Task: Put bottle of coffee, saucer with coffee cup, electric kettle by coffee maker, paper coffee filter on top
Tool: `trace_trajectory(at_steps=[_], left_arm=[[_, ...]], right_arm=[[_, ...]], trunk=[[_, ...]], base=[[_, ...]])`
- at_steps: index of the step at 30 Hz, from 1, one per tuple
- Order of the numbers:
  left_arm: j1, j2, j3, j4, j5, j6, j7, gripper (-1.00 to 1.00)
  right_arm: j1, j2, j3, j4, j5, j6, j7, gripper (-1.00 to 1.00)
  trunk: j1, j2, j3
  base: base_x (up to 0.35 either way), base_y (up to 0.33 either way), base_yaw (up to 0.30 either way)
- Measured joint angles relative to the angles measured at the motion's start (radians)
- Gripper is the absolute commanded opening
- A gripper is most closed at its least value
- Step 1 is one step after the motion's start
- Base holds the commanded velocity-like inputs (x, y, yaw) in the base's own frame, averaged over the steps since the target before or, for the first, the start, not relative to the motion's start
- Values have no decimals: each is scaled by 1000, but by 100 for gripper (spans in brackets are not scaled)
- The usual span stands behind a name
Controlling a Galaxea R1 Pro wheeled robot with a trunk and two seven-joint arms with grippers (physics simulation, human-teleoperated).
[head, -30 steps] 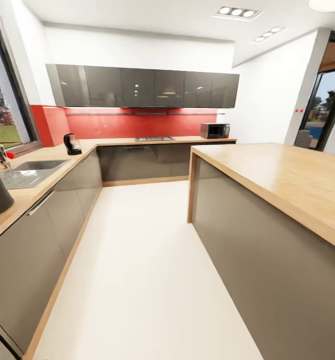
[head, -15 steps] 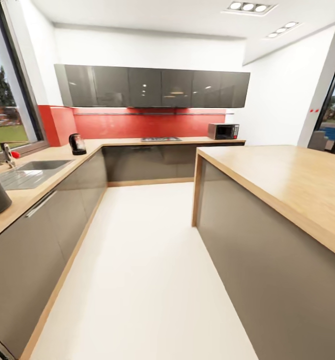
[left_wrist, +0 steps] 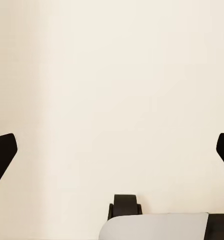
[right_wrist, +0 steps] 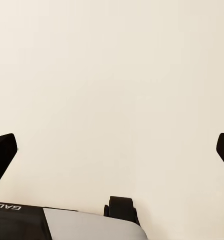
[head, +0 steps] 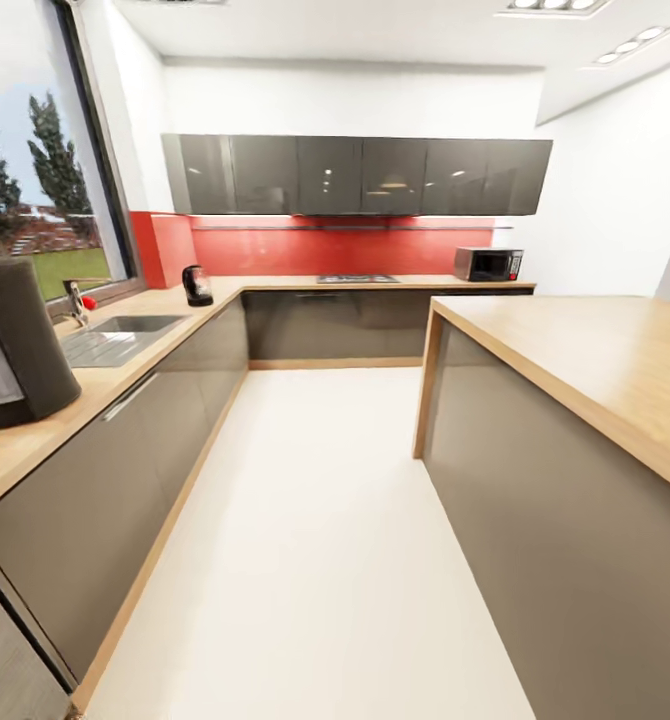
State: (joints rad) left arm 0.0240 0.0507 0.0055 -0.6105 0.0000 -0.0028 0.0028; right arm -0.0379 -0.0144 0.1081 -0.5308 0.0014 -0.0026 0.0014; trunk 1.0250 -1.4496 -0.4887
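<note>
Fingertips of the left gripper [left_wrist: 112, 150] sit at the two side edges of the left wrist view, spread wide with nothing between them but pale floor; the right gripper [right_wrist: 112, 150] shows the same in its own wrist view, fingers wide apart and empty. Both wrists seem to point down at the floor, which suggests the arms hang low at the robot's sides in a travel pose, though the arms themselves cannot be checked in the head view.

Nearest among the task's things, the coffee maker [head: 15, 340] stands on the countertop [head: 35, 430] at the left edge of the frame, dark and tall. It is to stay put, and looks bulky and stiff enough not to shift easily. Beyond it along the same counter lies the sink [head: 125, 330] with its tap. Farther still, at the counter's corner under the red backsplash, stands the electric kettle [head: 197, 285], small in the frame. It will likely be rigid, moderately heavy and top-loaded, with smooth walls, so the handle is probably the better hold than the body; which way the handle faces is too small to tell. At the far right of the back counter sits a microwave [head: 488, 264]. The island [head: 595, 360] fills the right of the frame.
</note>
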Motion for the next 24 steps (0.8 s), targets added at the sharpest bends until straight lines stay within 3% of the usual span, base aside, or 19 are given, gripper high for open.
trace_trajectory(at_steps=[24], left_arm=[[0,0,-1,0,0,0,0,100]], right_arm=[[1,0,0,-1,0,1,0,100]], trunk=[[0,0,0]], base=[[18,-7,229]])
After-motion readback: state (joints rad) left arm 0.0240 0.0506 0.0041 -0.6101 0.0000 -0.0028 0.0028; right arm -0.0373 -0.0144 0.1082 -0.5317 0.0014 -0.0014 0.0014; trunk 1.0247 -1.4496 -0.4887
